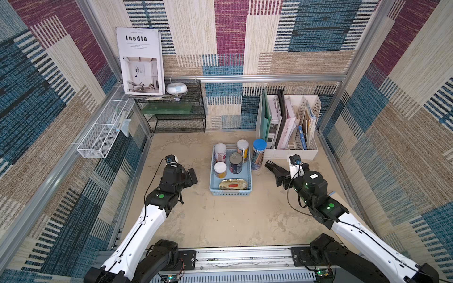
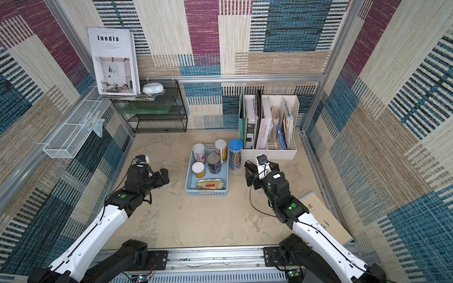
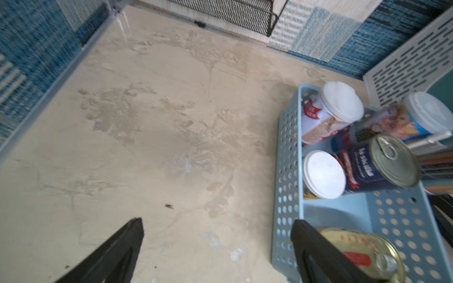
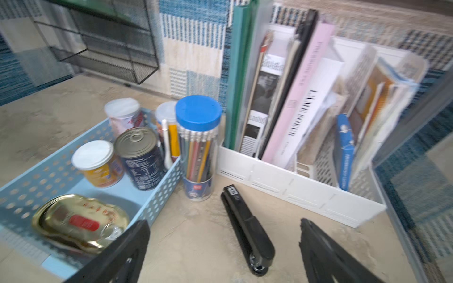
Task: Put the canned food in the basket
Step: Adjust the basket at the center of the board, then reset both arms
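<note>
The light blue basket (image 1: pixel 230 192) (image 2: pixel 207 192) sits mid-table and holds all the canned food. Upright in it stand a pink-labelled can (image 1: pixel 220 152), an orange-yellow can (image 1: pixel 242 149), a short yellow can (image 1: pixel 220 169) and a silver pull-tab tin (image 1: pixel 235 163). The flat oval gold tin (image 1: pixel 232 184) lies at its near end. My left gripper (image 1: pixel 193 177) (image 3: pixel 217 221) hangs open and empty just left of the basket (image 3: pixel 284 186). To the basket's right, my right gripper (image 1: pixel 282 175) (image 4: pixel 224 223) is open over a black stapler (image 4: pixel 247 227), holding nothing.
A clear blue-lidded cylinder of pencils (image 1: pixel 258 154) (image 4: pixel 198 147) stands against the basket's right side. A white file organiser (image 1: pixel 289 149) with books is behind it. A black mesh shelf (image 1: pixel 176 110) stands back left, a white wire tray (image 1: pixel 103 132) on the left wall, a book (image 2: pixel 323 218) near right.
</note>
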`<state>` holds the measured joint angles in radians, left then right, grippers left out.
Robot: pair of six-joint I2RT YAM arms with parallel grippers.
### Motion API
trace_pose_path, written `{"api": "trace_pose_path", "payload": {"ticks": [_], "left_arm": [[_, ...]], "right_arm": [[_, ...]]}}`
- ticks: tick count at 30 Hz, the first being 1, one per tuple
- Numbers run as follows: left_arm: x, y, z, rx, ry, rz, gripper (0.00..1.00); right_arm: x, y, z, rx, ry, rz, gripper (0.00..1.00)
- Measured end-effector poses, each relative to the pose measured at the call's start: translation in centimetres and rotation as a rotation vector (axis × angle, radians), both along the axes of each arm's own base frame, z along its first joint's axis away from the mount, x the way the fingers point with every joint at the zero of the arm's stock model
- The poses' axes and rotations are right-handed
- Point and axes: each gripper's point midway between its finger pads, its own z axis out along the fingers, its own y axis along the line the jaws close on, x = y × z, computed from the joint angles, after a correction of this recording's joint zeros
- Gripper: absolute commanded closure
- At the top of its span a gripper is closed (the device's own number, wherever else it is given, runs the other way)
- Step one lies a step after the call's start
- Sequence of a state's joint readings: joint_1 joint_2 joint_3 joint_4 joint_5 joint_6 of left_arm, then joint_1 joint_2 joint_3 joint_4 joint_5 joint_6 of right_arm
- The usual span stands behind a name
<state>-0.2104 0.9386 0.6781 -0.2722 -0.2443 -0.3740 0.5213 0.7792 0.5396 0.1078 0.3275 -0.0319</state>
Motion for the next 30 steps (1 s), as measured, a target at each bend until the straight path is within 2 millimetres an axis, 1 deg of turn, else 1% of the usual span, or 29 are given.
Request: {"api": "trace_pose_path", "payload": {"ticks": [2,5,8,11,12,13,16,18,20,23,25,27,28,30], "left_arm": [[-0.3,1.0,-1.0,0.05,-0.033,0.022,0.01],[-0.6,1.9,-2.8,0.127,-0.073,0.027,0.01],[-0.6,2.6,-4.0,0.2,-0.103,0.031,0.01],[0.0,3.3,-4.9,0.268,-0.118,0.04,0.01],[0.3,3.5,-5.4,0.292,-0.117,0.042,0.01],[0.6,3.7,-6.1,0.316,-0.108,0.039,0.01],[1.6,4.3,-7.7,0.363,-0.089,0.022,0.02],[2.4,4.2,-8.5,0.356,-0.105,0.001,0.03],[3.1,3.9,-9.0,0.354,-0.112,-0.027,0.04],[4.9,2.6,-8.7,0.345,-0.162,-0.094,0.04],[5.5,2.4,-9.4,0.345,-0.173,-0.112,0.04],[5.7,2.6,-10.7,0.339,-0.155,-0.126,0.05],[5.8,2.8,-10.8,0.339,-0.152,-0.121,0.06],[6.6,2.9,-10.2,0.325,-0.17,-0.131,0.05]], "right_arm": [[0.3,-1.5,-0.5,0.005,-0.019,-0.061,0.01],[1.1,-4.1,-2.0,0.004,-0.014,-0.158,0.01],[1.5,-7.6,-4.1,0.011,-0.005,-0.273,0.01],[1.4,-11.5,-6.2,0.036,-0.007,-0.397,0.01],[1.2,-13.0,-6.9,0.048,-0.016,-0.443,0.01],[1.0,-14.1,-7.6,0.059,-0.02,-0.473,0.01],[0.6,-16.0,-9.6,0.079,-0.023,-0.516,0.01],[0.9,-16.3,-10.6,0.084,-0.016,-0.51,0.01],[1.5,-16.1,-11.7,0.085,0.005,-0.489,0.01],[2.6,-15.6,-12.8,0.087,0.019,-0.452,0.01],[3.5,-15.1,-12.8,0.095,0.006,-0.418,0.01],[4.7,-14.5,-12.7,0.102,-0.007,-0.381,0.01],[5.3,-14.3,-12.9,0.106,-0.011,-0.366,0.01],[6.1,-13.9,-13.7,0.111,-0.009,-0.345,0.01]]}}
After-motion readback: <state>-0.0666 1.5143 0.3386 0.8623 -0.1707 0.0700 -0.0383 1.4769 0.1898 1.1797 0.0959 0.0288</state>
